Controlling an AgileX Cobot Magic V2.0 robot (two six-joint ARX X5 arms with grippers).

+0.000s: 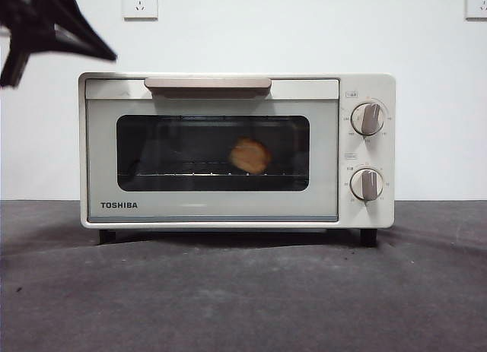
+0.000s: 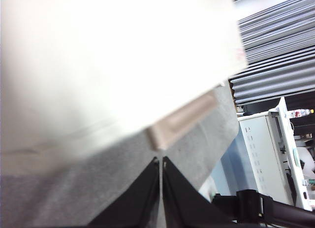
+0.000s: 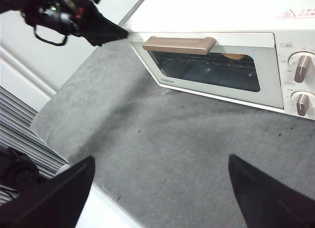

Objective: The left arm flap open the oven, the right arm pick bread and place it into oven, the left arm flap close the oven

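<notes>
Front view, oven (image 1: 236,150) door shut, bread (image 1: 249,155) inside, left claw (image 1: 97,49) together, right claw (image 3: 160,183) apart

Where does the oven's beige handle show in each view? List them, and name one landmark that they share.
Front view: the handle runs along the top of the shut door.
Left wrist view: the handle, blurred, lies just beyond the left gripper.
Right wrist view: the handle lies above the window.
Shared landmark: the cream oven.
</notes>
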